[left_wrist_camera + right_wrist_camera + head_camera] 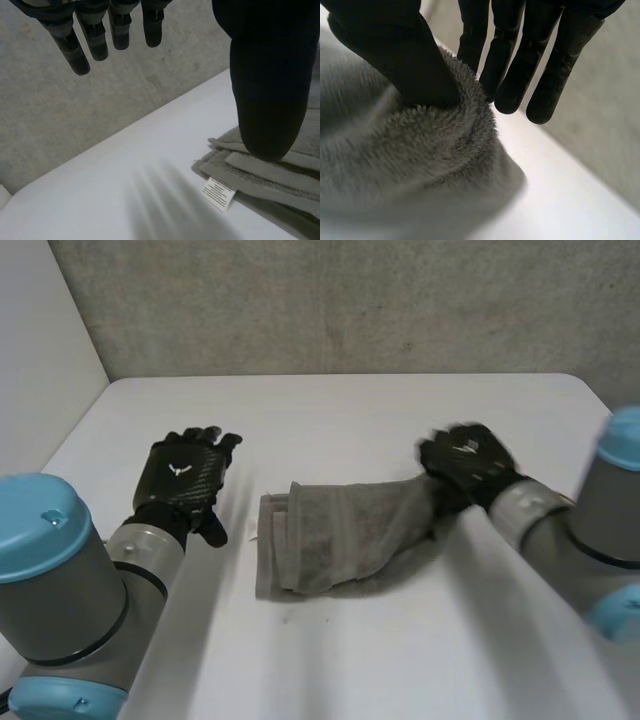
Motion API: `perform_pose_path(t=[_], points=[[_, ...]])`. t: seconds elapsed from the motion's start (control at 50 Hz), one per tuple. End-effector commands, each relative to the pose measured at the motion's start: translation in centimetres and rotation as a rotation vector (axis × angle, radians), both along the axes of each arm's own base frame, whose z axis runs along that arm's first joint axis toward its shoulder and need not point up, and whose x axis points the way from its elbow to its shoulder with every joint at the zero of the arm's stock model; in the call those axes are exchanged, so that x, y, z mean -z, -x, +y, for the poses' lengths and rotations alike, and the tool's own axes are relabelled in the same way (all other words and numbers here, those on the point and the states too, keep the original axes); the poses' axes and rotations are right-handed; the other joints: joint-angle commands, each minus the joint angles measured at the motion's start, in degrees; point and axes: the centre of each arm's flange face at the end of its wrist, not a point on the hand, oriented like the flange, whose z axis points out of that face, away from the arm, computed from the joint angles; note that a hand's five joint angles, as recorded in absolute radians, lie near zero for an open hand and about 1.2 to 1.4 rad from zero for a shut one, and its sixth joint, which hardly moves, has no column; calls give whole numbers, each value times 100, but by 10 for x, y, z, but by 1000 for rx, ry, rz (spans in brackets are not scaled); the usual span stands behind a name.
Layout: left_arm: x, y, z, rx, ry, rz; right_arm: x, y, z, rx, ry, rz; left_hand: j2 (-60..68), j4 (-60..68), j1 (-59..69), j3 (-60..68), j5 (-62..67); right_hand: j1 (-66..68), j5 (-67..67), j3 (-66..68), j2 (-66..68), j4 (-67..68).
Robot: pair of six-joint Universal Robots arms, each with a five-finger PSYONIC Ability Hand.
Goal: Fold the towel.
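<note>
A grey towel (340,535) lies partly folded in the middle of the white table (330,410), layers stacked at its left end. Its right end rises to my right hand (465,462). In the right wrist view the thumb (405,60) presses into a ridge of towel (420,160) against the fingers (520,75) on its far side, so the hand is shut on that edge. My left hand (185,480) hovers left of the towel, apart from it, fingers (95,45) straight and spread. The towel's stacked left edge (270,175) with a white label (218,192) lies under its thumb.
A grey concrete wall (330,300) stands behind the table's far edge. A pale wall (40,340) closes the left side. Bare tabletop lies in front of the towel and to its left.
</note>
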Motion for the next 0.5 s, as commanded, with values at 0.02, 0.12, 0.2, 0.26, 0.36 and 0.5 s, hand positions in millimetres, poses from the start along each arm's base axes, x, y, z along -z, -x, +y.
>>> perform_pose_path(t=[0.02, 0.12, 0.2, 0.26, 0.36, 0.5], points=[[-14, -10, -3, -36, 35, 20, -4, -97, 57, -300, 40, -8, 55, 41, -13, 51, -167, 2151, 1682, 1193, 1296, 1145], [-16, -15, -7, -54, 37, 26, 30, -127, 91, -423, -2, 70, 55, 41, -13, 51, -167, 2151, 1682, 1193, 1296, 1145], [-16, -15, -7, -50, 36, 33, 47, -130, 98, -437, -5, 126, 55, 41, -13, 51, -167, 2151, 1682, 1193, 1296, 1145], [-18, -13, -9, -47, 43, 39, 43, -128, 96, -410, 11, 138, 55, 41, -13, 51, -167, -703, -1172, -1660, -1557, -1708], [-24, -7, -19, -42, 72, 62, 14, -114, 88, -268, 25, 92, 72, 57, 4, 68, -150, -4740, -5209, -5698, -5594, -5745], [-15, 30, -41, 27, 35, 154, -20, -65, 54, -64, -82, -103, 206, 192, 138, 202, -16, -4849, -5318, -5807, -5704, -5855]])
